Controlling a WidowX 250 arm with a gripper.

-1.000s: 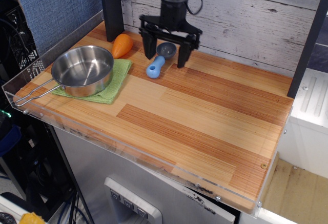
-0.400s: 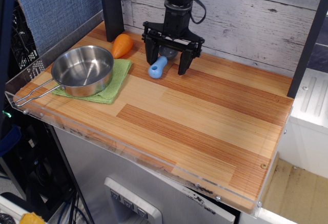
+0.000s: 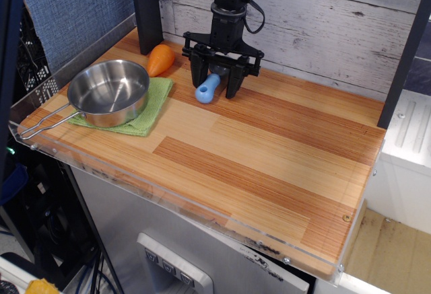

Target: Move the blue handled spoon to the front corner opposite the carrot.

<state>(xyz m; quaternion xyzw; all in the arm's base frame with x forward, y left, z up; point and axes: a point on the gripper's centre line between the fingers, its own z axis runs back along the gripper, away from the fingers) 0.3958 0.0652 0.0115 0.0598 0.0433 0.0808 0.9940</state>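
Observation:
The blue handled spoon point(image 3: 207, 90) lies on the wooden tabletop at the back, its light-blue handle pointing toward the front left. Its grey bowl is mostly hidden under the gripper. My black gripper point(image 3: 215, 84) is lowered over the spoon, with one finger on each side of the bowl end. The fingers are still a little apart and I see no firm grip. The orange carrot point(image 3: 161, 59) lies at the back left corner, just left of the gripper. The front corner point(image 3: 335, 243) diagonally opposite it is at the lower right, with a small screw point(image 3: 347, 218) near it.
A steel pan point(image 3: 108, 92) with a wire handle sits on a green cloth point(image 3: 152, 107) at the left. A dark post point(image 3: 146, 11) stands behind the carrot. Clear acrylic point(image 3: 202, 216) edges the table's front and left sides.
The gripper has come down over the spoon's bowl and its fingers have narrowed around it. The spoon has shifted only slightly.

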